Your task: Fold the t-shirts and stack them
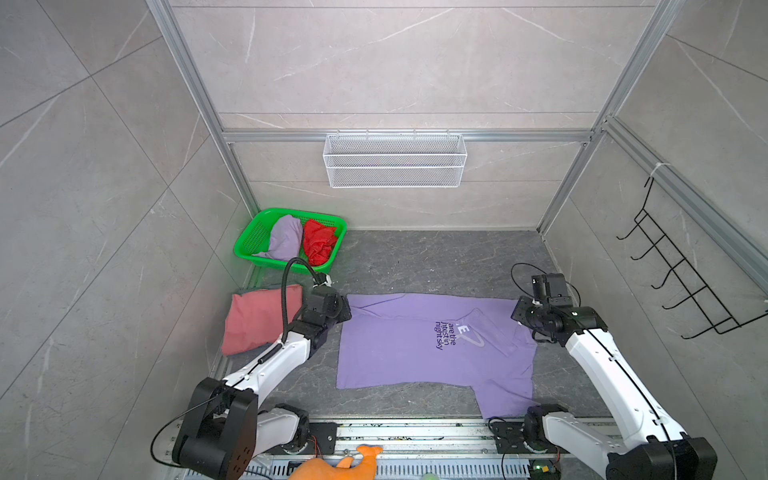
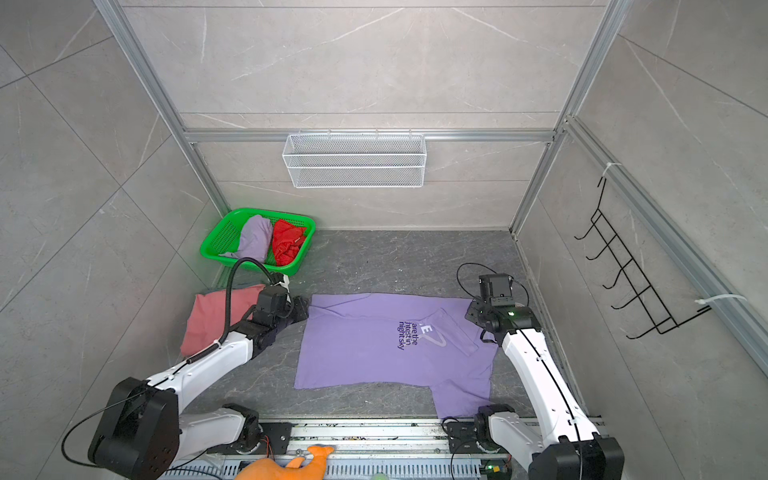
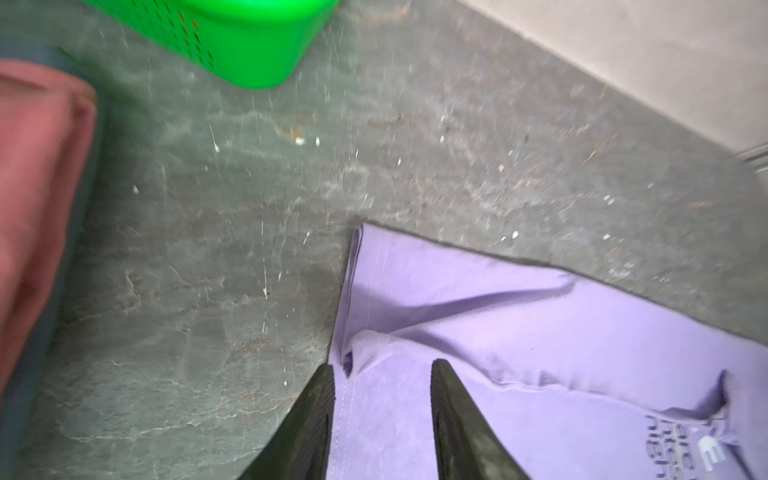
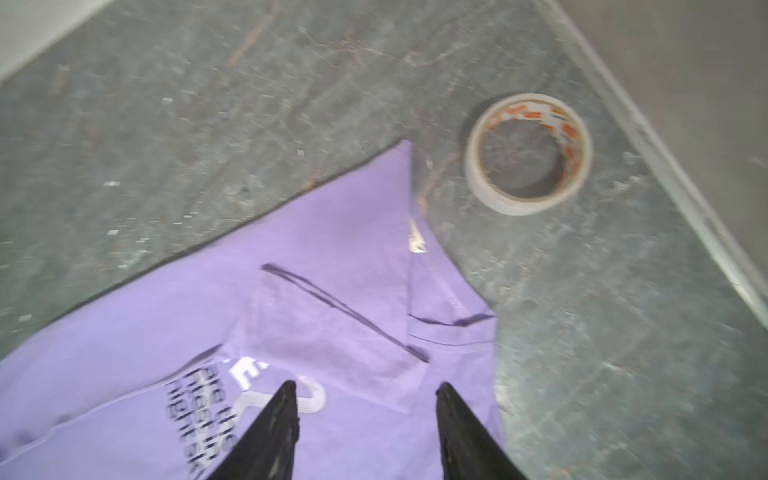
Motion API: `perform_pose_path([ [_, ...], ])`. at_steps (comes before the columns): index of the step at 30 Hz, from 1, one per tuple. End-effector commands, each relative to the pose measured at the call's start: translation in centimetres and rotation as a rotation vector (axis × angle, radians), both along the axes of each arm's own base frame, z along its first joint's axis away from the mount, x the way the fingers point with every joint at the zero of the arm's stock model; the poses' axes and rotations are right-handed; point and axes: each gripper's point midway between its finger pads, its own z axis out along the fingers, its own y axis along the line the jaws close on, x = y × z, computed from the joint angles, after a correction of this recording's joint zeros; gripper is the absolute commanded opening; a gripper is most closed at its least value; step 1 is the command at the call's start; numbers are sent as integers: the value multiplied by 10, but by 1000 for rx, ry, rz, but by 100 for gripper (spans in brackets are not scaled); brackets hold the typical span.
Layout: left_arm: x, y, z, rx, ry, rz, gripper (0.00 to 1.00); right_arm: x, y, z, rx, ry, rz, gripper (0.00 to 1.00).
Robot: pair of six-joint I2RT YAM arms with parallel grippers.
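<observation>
My left gripper (image 3: pixel 382 365) and right gripper (image 4: pixel 365 384) hang with jaws parted and empty over the far corners of the printed lavender t-shirt (image 1: pixel 395 353), which lies spread mid-table. A tape roll (image 4: pixel 488 195) lies just beside its right corner. The folded pink t-shirt (image 1: pixel 257 318) lies near my left arm, before the green basket (image 1: pixel 249 245) holding two more.

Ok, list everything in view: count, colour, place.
printed t-shirt: one, lavender, spread flat mid-table
folded t-shirt: one, dusty pink, table's left side
bunched tee: one, lavender, in basket
crumpled tee: one, red, in basket
basket: one, green, back left
tape roll: one, whitish, beside shirt's corner
mesh shelf: one, white, back wall
hook rack: one, black, right wall
plush toy: one, orange, front edge
left pincer: one, black, open over shirt's edge
right pincer: one, black, open over shirt's far right corner
</observation>
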Motion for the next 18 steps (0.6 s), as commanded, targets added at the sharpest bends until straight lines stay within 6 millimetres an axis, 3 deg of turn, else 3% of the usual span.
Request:
perform_pose_path([
  [1,4,1,10,-8,-11,25,41,23,44,-2,100,-37,157,54],
  [4,5,-1,5,-26,-1,29,41,33,63,-29,100,7,192,54],
  [9,4,-6,1,-48,5,13,41,57,77,-68,80,30,212,52],
  [18,4,-12,-4,-53,28,-5,41,83,80,-111,13,86,235,49],
])
